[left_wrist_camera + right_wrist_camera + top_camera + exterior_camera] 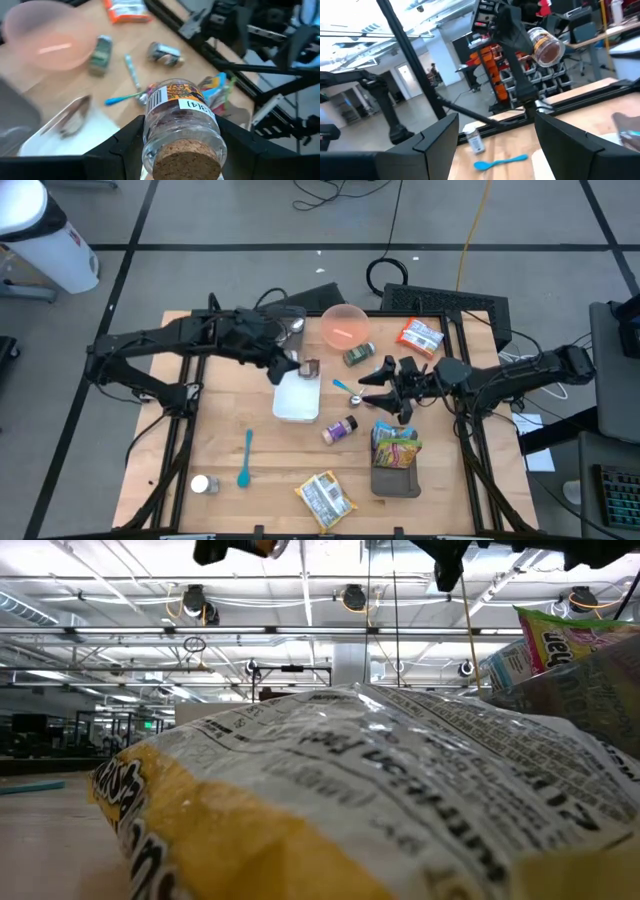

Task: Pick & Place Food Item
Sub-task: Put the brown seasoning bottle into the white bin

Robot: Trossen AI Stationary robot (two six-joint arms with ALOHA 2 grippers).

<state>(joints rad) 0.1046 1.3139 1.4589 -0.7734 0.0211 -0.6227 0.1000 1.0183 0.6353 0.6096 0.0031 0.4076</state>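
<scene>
The left gripper (181,150) grips a corked jar (181,125), lifted above the white tray's (297,400) far edge, so the pick seems done and placing remains, while the right gripper (372,388) waits empty, open, beside that tray.

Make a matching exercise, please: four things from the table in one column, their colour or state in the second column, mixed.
1. bowl
2. spoon
3. cork-topped jar
4. white tray

a. held in the left gripper
b. translucent pink
c. lying flat at mid-table
d. turquoise

Pairs: 1-b, 2-d, 3-a, 4-c
</scene>
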